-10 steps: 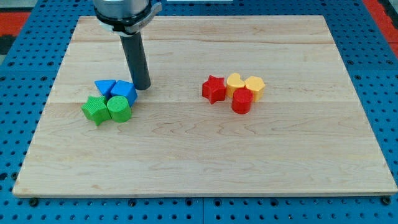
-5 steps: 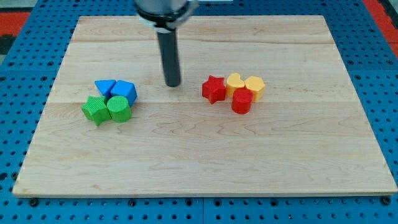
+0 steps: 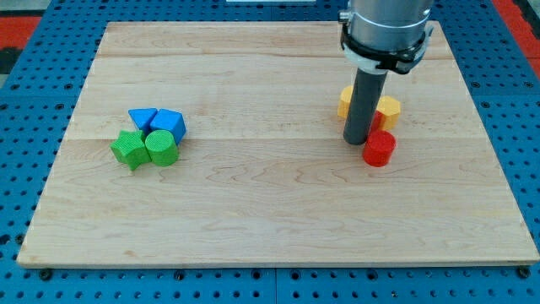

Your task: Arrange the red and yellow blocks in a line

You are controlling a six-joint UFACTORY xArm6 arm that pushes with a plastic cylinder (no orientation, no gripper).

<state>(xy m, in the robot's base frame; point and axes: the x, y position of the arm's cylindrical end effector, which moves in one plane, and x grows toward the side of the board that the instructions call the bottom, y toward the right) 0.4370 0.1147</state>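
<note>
My tip rests on the wooden board at the view's right, right among the red and yellow blocks. A red cylinder lies just right of and below the tip, close to it. A yellow block sits to the rod's right, and another yellow block peeks out to the rod's left. A sliver of a second red block shows beside the rod between the yellow block and the cylinder; most of it is hidden, so its shape cannot be made out.
At the view's left a tight cluster holds a blue triangle, a blue block, a green star and a green cylinder.
The tip swept from beside the blue blocks rightward across the board into the red and yellow cluster. Those blocks shifted right and spread apart. The blue and green blocks stayed put.
</note>
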